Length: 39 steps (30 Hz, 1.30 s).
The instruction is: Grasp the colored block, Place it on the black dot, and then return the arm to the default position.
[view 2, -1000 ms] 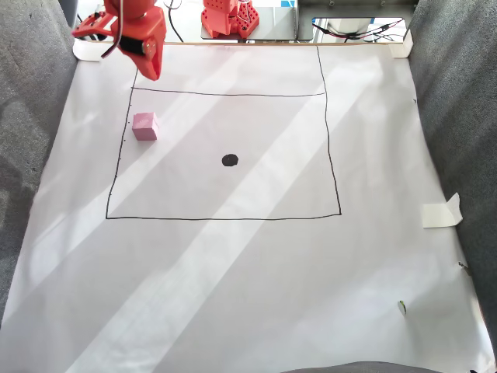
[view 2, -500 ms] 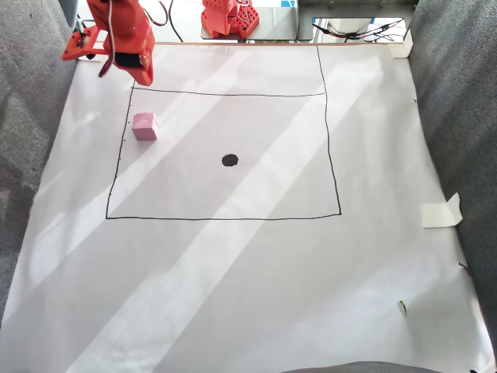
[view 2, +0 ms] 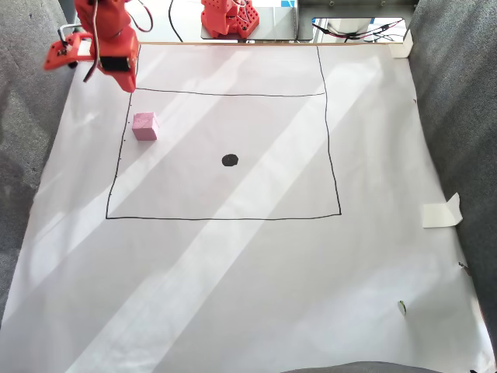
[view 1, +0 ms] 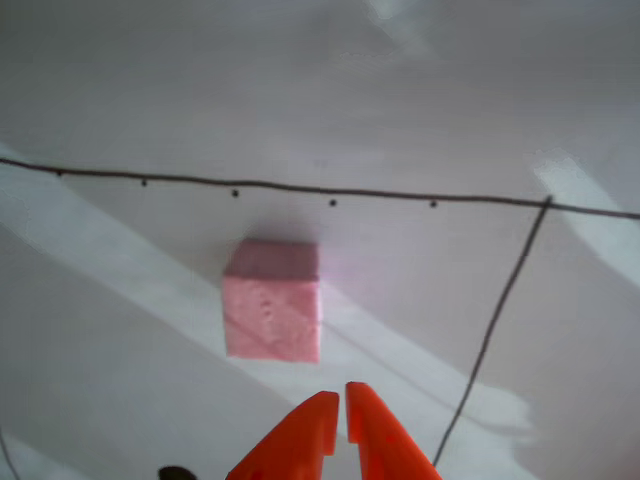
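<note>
The colored block (view 2: 145, 126), a light-pink foam cube, rests on the white paper just inside the left side of the drawn square. The black dot (view 2: 230, 160) lies near the square's middle, to the right of the block and a little nearer the camera. The orange arm (view 2: 109, 43) hangs over the paper's far left corner, with its gripper (view 2: 126, 84) above and beyond the block, touching nothing. In the other view the colored block (view 1: 272, 300) sits just ahead of the gripper (view 1: 340, 398). Its two pointed orange fingers are nearly together and hold nothing.
A thin black line (view 1: 330, 195) with tiny specks runs behind the block. Grey fabric (view 2: 31, 116) borders the paper on both sides. A folded tape piece (view 2: 441, 211) sits at the right edge. The arm's orange base (view 2: 229, 17) and cables (view 2: 365, 31) stand at the far edge.
The arm has swung steadily to the left in the fixed view, from just right of the square's top-left corner to over that corner. The block and dot have not moved.
</note>
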Motion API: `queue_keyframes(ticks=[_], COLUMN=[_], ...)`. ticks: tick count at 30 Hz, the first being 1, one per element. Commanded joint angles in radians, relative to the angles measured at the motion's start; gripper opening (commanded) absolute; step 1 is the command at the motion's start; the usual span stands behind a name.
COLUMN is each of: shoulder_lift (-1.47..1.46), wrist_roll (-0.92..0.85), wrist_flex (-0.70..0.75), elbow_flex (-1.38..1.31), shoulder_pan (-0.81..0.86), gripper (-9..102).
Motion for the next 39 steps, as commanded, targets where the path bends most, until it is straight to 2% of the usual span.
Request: queue_keyframes(ticks=[1, 7, 15, 23, 39], shoulder_lift=[0.017, 0.002, -0.051, -0.1, -0.143], wrist_roll=[-0.002, 0.029, 0.064, 0.064, 0.058], wrist_flex=[-0.014, -0.018, -0.078, -0.069, 0.057], elbow_flex=[-0.043, -0.034, -0.034, -0.043, -0.141], shoulder_pan=[-0.029, -0.054, -0.041, -0.061, -0.034], gripper=[0, 8, 13, 20, 25])
